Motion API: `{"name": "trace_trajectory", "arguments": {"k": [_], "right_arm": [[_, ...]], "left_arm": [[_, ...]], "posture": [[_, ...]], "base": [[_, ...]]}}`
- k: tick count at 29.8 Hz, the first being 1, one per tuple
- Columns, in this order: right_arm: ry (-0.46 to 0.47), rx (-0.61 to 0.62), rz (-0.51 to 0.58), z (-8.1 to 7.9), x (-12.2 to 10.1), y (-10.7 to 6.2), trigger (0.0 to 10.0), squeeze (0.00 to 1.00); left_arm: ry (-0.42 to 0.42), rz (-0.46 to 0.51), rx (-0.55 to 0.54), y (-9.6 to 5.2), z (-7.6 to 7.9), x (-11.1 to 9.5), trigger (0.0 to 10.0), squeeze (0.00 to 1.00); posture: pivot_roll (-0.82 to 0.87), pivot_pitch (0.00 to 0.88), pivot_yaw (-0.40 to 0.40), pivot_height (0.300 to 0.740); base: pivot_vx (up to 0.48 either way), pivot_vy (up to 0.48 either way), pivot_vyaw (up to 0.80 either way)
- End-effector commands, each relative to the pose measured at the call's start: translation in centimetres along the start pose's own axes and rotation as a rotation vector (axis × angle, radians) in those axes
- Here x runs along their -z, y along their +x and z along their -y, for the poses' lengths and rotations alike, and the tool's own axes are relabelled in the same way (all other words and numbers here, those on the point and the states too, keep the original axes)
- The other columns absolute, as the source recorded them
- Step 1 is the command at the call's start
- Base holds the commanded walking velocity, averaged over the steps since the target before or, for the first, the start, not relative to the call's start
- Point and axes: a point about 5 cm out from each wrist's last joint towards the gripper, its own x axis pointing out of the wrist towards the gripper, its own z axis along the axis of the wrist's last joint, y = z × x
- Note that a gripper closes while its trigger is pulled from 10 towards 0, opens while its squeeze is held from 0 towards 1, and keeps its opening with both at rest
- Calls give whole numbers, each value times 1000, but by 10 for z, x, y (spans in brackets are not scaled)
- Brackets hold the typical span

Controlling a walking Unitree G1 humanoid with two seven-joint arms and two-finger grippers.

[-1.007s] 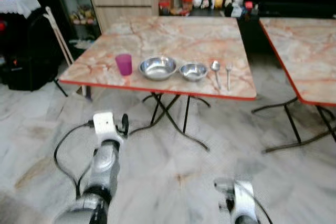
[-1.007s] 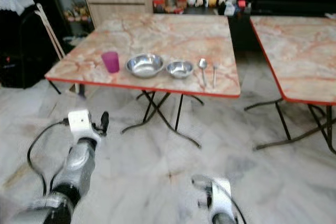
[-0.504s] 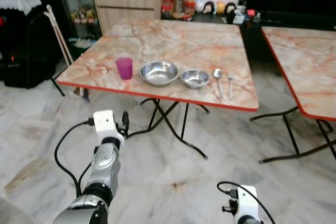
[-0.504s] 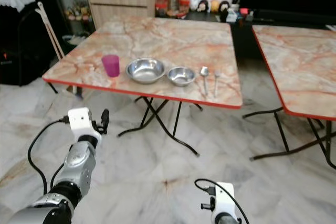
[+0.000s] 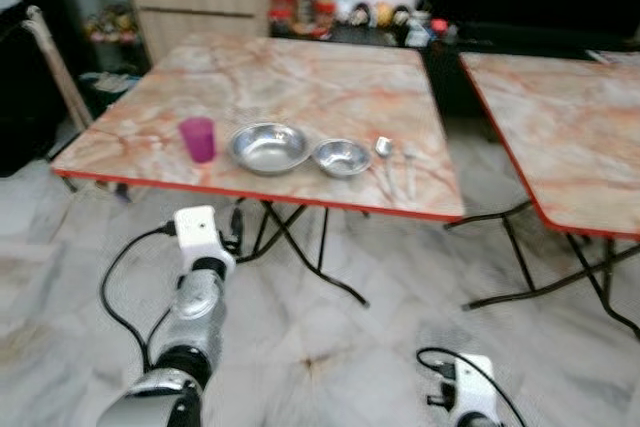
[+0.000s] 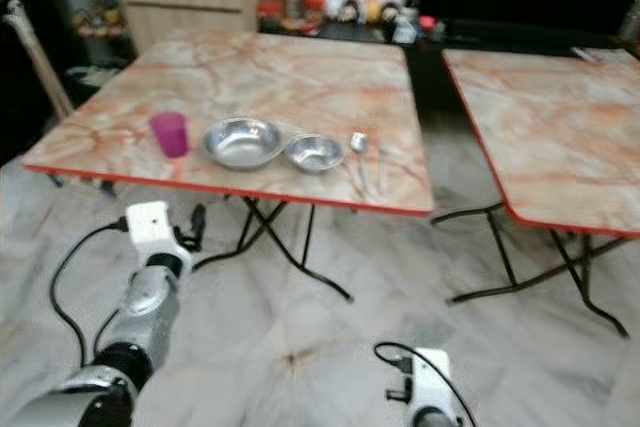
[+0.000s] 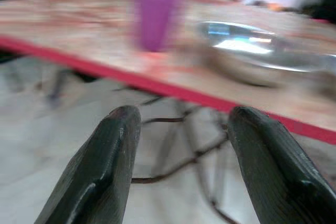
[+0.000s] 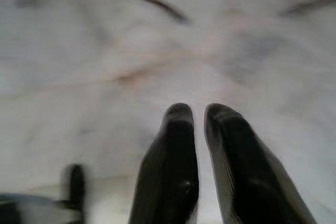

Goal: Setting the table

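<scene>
Purple cup (image 7: 153, 17) beyond left end effector (image 7: 181, 129)

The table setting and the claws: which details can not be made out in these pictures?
- Spoon and fork, eye views: small and blurred; the fork's prongs are unreadable.
- Insides of the big bowl and small bowl: glare and blur hide any contents.
- Purple cup, left wrist view: motion blur; its inside is hidden.
- Right claw: the floor under it is blurred, and the dark thing at the picture's corner is unidentifiable.
</scene>
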Motion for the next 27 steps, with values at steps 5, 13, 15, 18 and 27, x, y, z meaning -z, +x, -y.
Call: {"name": "trace_trajectory", "arguments": {"k": [5, 13, 15, 18, 27], "right_arm": [[-28, 29, -8, 12, 3, -2, 10000, 0], [-14, 30, -6, 12, 3, -2, 10000, 0], [0, 35, -6, 13, 3, -2, 10000, 0], [2, 37, -5, 14, 3, -3, 10000, 0], [14, 46, -20, 14, 5, -3, 10000, 0]], "left_arm": [[-24, 14, 17, 2, 12, -3, 10000, 0], [-27, 18, 16, 3, 12, -5, 10000, 0], [-29, 22, 18, 4, 13, -6, 10000, 0], [-28, 25, 19, 4, 13, -6, 10000, 0], [-30, 30, 33, 5, 14, -8, 10000, 0]], "posture": [[48, 0, -38, 740], [47, 0, -38, 740], [48, 0, -38, 740], [48, 0, -37, 740], [49, 0, -36, 740]], "base": [[283, 0, 253], [285, 0, 753], [283, 0, 0], [284, 0, 0], [283, 0, 0]]}}
